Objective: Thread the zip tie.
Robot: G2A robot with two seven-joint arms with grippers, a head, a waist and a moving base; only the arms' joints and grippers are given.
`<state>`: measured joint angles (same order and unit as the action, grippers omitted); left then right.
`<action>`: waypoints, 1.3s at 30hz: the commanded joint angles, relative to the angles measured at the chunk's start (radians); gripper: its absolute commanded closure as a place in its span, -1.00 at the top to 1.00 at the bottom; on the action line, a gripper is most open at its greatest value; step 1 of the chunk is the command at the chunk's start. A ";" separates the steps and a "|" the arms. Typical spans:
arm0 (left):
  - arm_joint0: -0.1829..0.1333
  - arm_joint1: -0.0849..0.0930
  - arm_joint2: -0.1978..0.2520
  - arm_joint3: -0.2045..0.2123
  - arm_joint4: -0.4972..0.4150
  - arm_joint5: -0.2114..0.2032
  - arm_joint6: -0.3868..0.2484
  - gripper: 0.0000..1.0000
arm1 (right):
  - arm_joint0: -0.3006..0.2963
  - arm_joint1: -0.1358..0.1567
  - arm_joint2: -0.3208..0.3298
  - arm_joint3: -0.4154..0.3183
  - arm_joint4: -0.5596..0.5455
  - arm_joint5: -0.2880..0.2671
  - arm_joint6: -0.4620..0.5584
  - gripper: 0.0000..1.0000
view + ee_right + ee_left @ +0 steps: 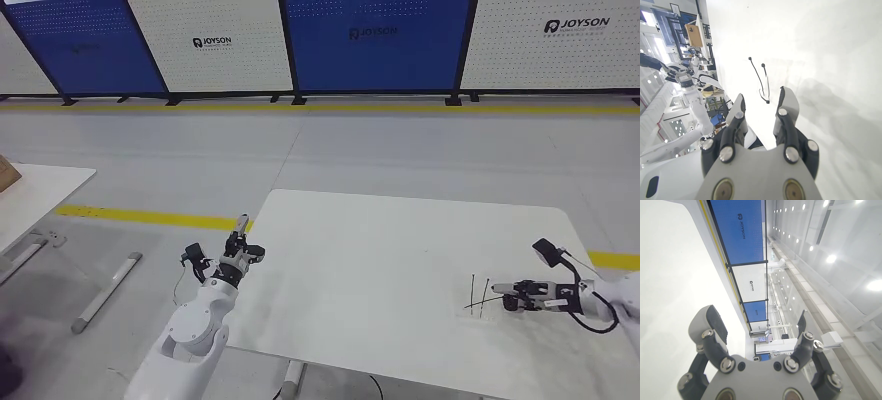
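Observation:
Three thin black zip ties (pixel 761 83) lie loose and overlapping on the white table (pixel 400 260) near its right edge, and in the top view the zip ties (pixel 480 293) look like a small dark cluster. My right gripper (pixel 762 92) is low over the table at them, open, with the head end of one tie between its fingers; the right gripper (pixel 498 292) points left at the ties. My left gripper (pixel 757 309) is open and holds nothing. It is at the table's left edge, and this left gripper (pixel 240 232) is far from the ties.
A second white table (pixel 40 190) with a brown box (pixel 5 172) stands off to the left. A yellow floor line (pixel 150 217) runs behind the table. Blue and white partition panels (pixel 380 45) close off the back.

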<state>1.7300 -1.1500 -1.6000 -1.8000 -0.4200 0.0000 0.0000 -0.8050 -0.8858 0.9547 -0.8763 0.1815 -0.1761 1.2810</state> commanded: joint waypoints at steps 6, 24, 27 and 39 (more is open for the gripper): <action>0.000 0.000 0.000 0.000 0.000 0.000 0.000 1.00 | 0.006 -0.005 -0.003 0.012 -0.010 0.007 0.007 -0.38; 0.000 0.000 0.000 0.000 0.000 0.000 0.000 1.00 | 0.016 -0.012 0.006 0.038 -0.007 0.006 0.018 -1.00; 0.000 0.000 0.000 0.000 0.000 0.000 0.000 1.00 | 0.015 -0.011 0.014 0.036 0.004 -0.009 0.031 -1.00; 0.000 0.000 0.000 0.000 0.000 0.000 0.000 1.00 | -0.068 0.029 0.161 -0.043 0.171 -0.164 0.075 -1.00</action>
<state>1.7300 -1.1500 -1.6000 -1.8000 -0.4200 0.0000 0.0000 -0.8631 -0.8609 1.0993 -0.9032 0.3364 -0.3346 1.3463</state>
